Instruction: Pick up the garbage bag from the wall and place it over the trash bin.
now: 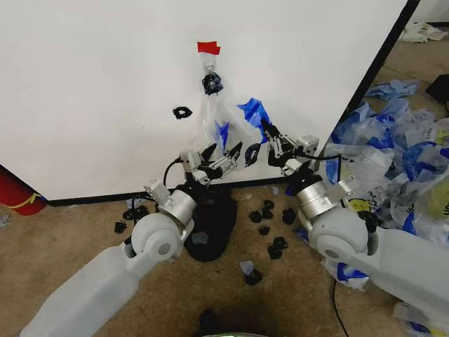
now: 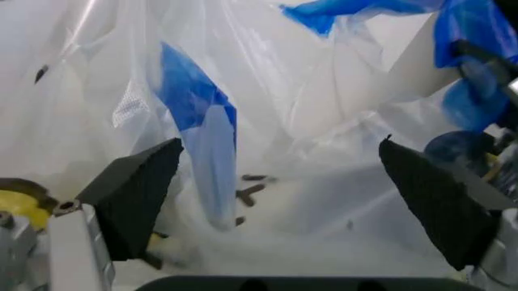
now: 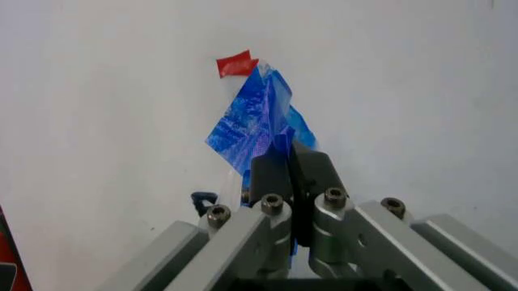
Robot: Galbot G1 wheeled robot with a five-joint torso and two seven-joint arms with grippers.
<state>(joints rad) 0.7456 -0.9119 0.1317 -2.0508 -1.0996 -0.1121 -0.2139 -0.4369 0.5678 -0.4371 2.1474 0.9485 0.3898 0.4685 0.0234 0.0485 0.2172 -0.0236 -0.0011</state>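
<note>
I am holding the left gripper (image 1: 226, 159) with its pads spread apart, bracketing the lower folds of the garbage bag (image 1: 228, 123) so the film sits between them. Beside it, I am keeping the right gripper (image 1: 265, 149) pinched tight on a blue handle (image 3: 255, 118), lifting that side toward the hook. Below the left gripper, the trash bin (image 1: 214, 225) is waiting on the floor. Beyond both, the bag is hanging against the wall (image 1: 105, 70), under the red tape (image 1: 208, 48).
</note>
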